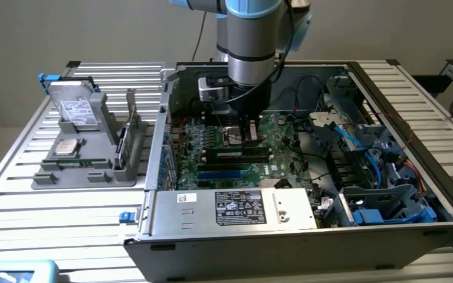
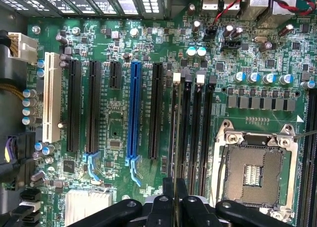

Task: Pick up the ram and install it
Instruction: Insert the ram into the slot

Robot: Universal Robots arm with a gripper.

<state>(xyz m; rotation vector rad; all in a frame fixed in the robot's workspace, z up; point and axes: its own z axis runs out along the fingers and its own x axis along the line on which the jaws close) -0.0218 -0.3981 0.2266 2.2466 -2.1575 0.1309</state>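
Exterior view's left: grey parts holder [image 1: 77,168] is sitting on the worktop [image 1: 45,206], well apart from the work. Moving right, you're working inside the open case [image 1: 235,233], with the gripper [image 1: 248,139] reaching low over the motherboard [image 1: 203,138]. The jaws are closing to a narrow gap and, by the look of it, clamping on the ram [image 1: 238,154], which is standing on edge right under them.

Wrist view: the gripper [image 2: 174,199] is pinching the ram [image 2: 174,138], seen edge-on and lining up with the first of the memory slots [image 2: 198,133], next to the long black expansion slots. The open processor socket [image 2: 255,172] is lying just beside the slots.

Judging from this, pick-up is done and you're doing the install step. Can't tell if the ram is seated. Finishing is calling for a straight, even press, keeping the board square to the slot with no sideways tilt.
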